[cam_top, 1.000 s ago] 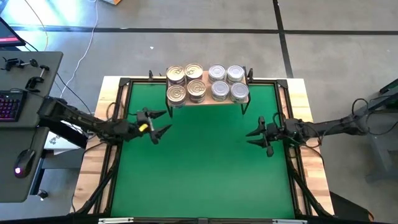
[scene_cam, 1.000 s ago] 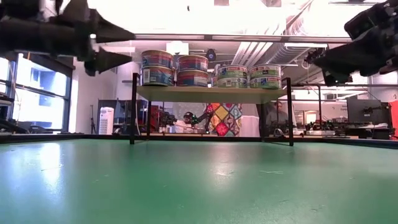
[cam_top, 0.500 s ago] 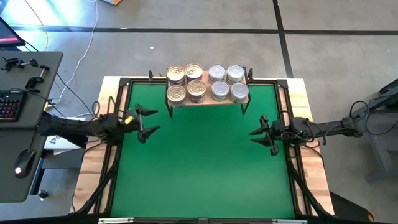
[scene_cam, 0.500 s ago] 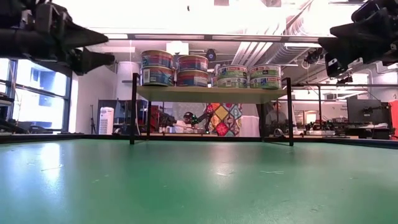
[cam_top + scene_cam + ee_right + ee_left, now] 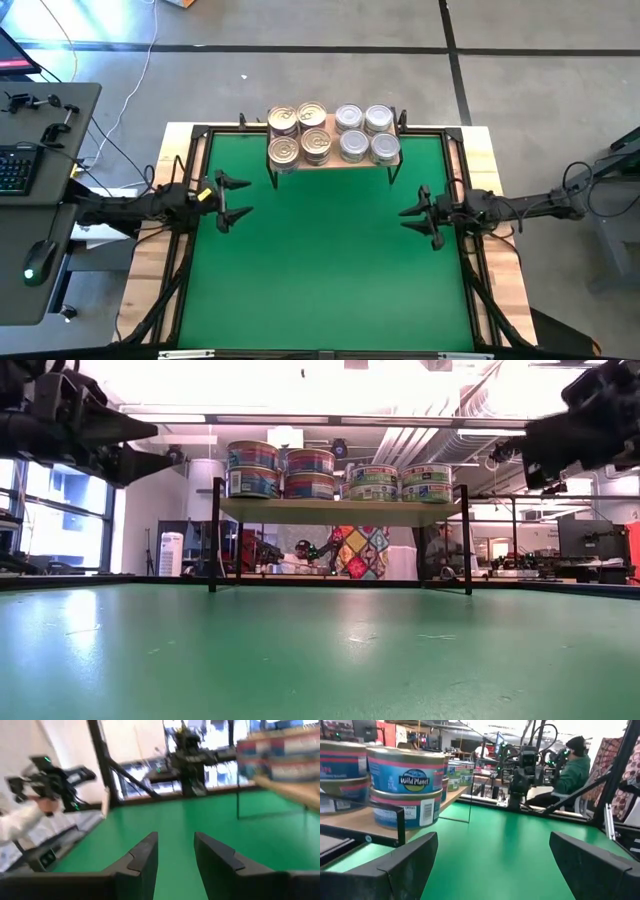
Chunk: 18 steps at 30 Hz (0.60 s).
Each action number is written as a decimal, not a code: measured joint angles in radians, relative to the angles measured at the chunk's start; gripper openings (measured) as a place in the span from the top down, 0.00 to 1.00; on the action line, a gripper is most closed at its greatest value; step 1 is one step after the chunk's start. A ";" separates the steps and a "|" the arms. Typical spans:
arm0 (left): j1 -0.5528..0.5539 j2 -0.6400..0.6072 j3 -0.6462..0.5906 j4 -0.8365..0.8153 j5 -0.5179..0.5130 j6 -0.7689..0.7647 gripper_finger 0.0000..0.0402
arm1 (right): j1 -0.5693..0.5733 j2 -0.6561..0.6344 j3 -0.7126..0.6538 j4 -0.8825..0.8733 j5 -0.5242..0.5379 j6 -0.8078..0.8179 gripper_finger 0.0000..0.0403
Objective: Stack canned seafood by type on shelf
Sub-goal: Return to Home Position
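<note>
The shelf point(image 5: 335, 161) stands at the middle of the table's far edge on thin black legs. On its board rest stacks of canned seafood: gold-lidded tins point(image 5: 298, 133) on the left half, silver-lidded tins point(image 5: 366, 133) on the right. In the low view the tins point(image 5: 270, 468) rest on the shelf board point(image 5: 335, 510). The left wrist view shows blue-and-pink labelled tins point(image 5: 406, 785) two high. My left gripper point(image 5: 250, 197) point(image 5: 492, 840) hovers open at the table's left side, pointing level. My right gripper point(image 5: 402, 218) point(image 5: 176, 836) hovers at the right side, a narrow empty gap between its fingers.
The green table point(image 5: 330, 270) lies bare between the two arms, with a black frame around it. A desk with keyboard and mouse point(image 5: 35, 262) stands left of the table. A person in a green top point(image 5: 570, 767) sits beyond the table; a sleeve and hand point(image 5: 25, 817) show in the right wrist view.
My left gripper has drawn back toward the table's left edge, away from the shelf, staying open and coming to point level. The tins and the shelf have kept still.
</note>
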 joint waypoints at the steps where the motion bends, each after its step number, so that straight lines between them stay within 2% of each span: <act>1: 0.000 0.007 0.000 0.000 0.000 -0.006 0.06 | 0.000 0.006 0.000 -0.019 0.011 0.005 0.70; 5: 0.000 0.045 0.000 -0.003 0.022 -0.026 0.08 | 0.000 0.010 0.000 -0.053 0.028 0.000 0.74; 8: 0.000 0.082 0.000 -0.006 0.045 -0.030 0.19 | -0.001 0.008 0.000 -0.037 0.035 -0.035 0.87; 10: 0.000 0.104 0.000 -0.007 0.045 -0.023 0.31 | -0.003 0.009 0.000 -0.026 0.035 -0.061 0.96; 13: 0.000 0.120 0.000 -0.006 0.044 0.004 0.56 | -0.003 0.009 0.000 -0.002 0.037 -0.067 0.96; 16: 0.000 0.120 0.000 -0.007 0.047 0.033 0.87 | -0.003 0.008 0.000 0.009 0.037 -0.078 0.98; 18: 0.000 0.121 0.000 -0.008 0.053 0.057 0.96 | -0.003 0.009 0.000 0.009 0.037 -0.090 0.99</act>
